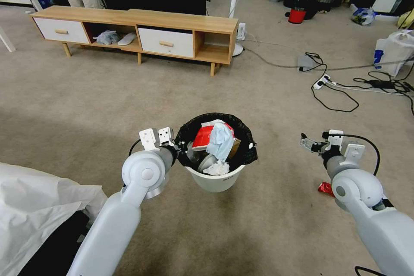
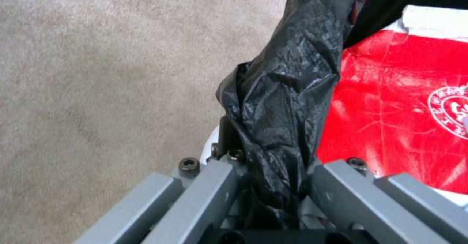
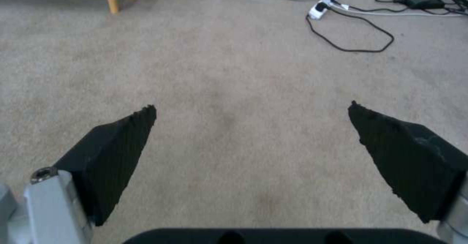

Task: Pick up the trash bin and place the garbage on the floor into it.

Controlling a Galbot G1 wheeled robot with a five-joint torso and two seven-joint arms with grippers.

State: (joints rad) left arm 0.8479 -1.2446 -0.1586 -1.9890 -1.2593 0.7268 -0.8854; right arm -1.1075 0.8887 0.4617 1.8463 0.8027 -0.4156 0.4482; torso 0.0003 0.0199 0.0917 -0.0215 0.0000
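On the far left I see a white cloth (image 1: pixel 39 207) lying over something near my base, and beyond it, across the beige carpet (image 1: pixel 86 112), a long wooden TV bench (image 1: pixel 138 30) with two white drawers. My left gripper (image 1: pixel 180 148) sits at the left rim of the trash bin (image 1: pixel 215 179); in the left wrist view its fingers (image 2: pixel 341 189) are closed down on the black bag (image 2: pixel 283 101) folded over the rim, pinching liner and rim edge between them, so it has hold of the bin. The bin is in front of me at centre, upright; I cannot tell whether it is lifted off the carpet. Inside it I see a red-white packet (image 1: pixel 202 136), a light blue mask (image 1: pixel 221 140) draped across the top, and a crumpled white tissue (image 1: pixel 217 168) on the near side. To the right, my right gripper (image 1: pixel 307 143) hangs over bare carpet, well apart from the bin, its black pads (image 3: pixel 117 152) spread wide with nothing between them. A red wrapper (image 1: pixel 325 188) lies on the floor just beside my right arm, partly hidden by it. Farther right and farther away, black cables (image 1: pixel 336 95) and a white power strip (image 1: pixel 321 82) trail across the carpet, with a white plastic shopping bag (image 1: pixel 394 54) at the right edge
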